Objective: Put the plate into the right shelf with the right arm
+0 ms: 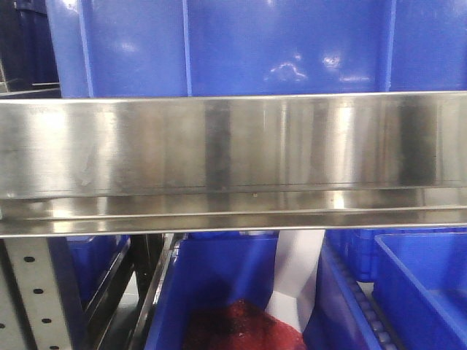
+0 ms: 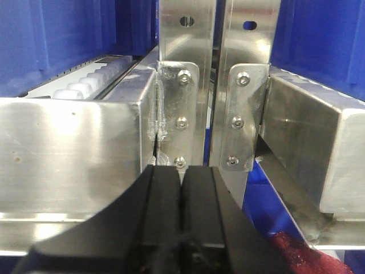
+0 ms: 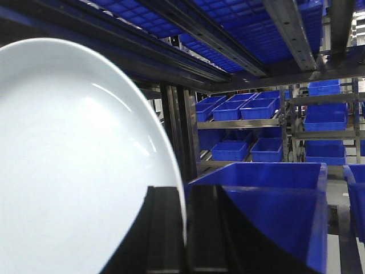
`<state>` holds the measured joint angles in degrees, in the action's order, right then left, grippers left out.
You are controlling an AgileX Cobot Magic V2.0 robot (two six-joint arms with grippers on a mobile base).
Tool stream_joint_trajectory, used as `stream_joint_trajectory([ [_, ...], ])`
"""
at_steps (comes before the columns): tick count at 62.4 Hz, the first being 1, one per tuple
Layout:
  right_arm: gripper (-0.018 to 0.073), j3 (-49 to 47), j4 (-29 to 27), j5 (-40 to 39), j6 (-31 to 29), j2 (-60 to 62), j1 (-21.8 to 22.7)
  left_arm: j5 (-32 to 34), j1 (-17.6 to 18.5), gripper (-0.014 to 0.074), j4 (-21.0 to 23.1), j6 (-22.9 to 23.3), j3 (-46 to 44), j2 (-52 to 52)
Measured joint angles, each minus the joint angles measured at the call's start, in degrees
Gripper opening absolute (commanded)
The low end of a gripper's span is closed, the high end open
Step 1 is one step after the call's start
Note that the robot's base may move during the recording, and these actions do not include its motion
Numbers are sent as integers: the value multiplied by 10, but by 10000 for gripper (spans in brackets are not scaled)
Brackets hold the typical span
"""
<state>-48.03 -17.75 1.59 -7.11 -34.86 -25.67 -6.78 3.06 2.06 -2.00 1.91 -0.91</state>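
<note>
The white plate [image 3: 68,165] fills the left half of the right wrist view, held on edge. My right gripper [image 3: 185,197] is shut on the plate's rim, one black finger on each side. The right shelf shows in the front view as a wide brushed-steel rail [image 1: 233,157], with blue bins above and below; its dark rails [image 3: 228,48] run overhead in the right wrist view. My left gripper [image 2: 181,177] is shut and empty, close in front of the bolted steel uprights [image 2: 179,85]. Neither gripper shows in the front view.
A blue bin [image 3: 274,211] sits right beside my right gripper. More blue bins [image 3: 239,108] stand on racks behind. In the front view a lower bin [image 1: 226,292] holds something red, with a white sheet [image 1: 295,273] beside it. Roller tracks [image 2: 91,80] line the rack.
</note>
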Motion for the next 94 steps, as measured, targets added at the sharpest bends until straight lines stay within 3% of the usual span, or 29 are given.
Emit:
stream_joint_trajectory([
  [19,57,-190,0,-12,0,-278,0,0,0,-47,0,0,0,0],
  [36,76,-250,0,-16,-12,-431,5,0,0,-47,0,0,0,0],
  [39,120,-253,0,-16,-20,-446,6,0,0,-47,0,0,0,0],
  [56,617,-255,-2,9,-26,-466,12,0,0,-47,0,0,0,0],
  [58,643,-255,-2,9,-26,-466,15,0,0,-47,0,0,0,0],
  [78,632,-255,-3,15,-27,-443,33,0,0,-47,0,0,0,0],
  [94,632,-255,-3,49,-43,-337,34,0,0,-47,0,0,0,0],
])
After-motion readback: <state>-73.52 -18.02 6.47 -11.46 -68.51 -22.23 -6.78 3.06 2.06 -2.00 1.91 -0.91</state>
